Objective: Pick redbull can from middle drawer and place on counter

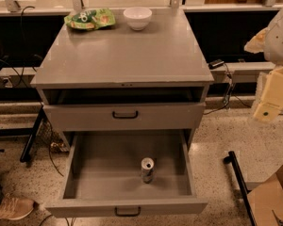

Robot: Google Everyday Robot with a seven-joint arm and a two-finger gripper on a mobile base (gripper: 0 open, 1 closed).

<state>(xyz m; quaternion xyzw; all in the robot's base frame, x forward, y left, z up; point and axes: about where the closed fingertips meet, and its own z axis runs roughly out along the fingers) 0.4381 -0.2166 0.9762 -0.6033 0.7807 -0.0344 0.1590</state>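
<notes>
The redbull can stands upright on the floor of the middle drawer, right of its centre and towards the front. The drawer is pulled fully open, with its black handle at the bottom of the view. The counter is the grey top of the cabinet above it. My gripper hangs at the far right edge of the view, off the cabinet's right side, about level with the cabinet's top front edge and well away from the can. It holds nothing that I can see.
A white bowl and a green snack bag sit at the back of the counter. A shut drawer front lies above the open drawer. A cardboard box and a black bar are on the floor at right; a person's shoe is at bottom left.
</notes>
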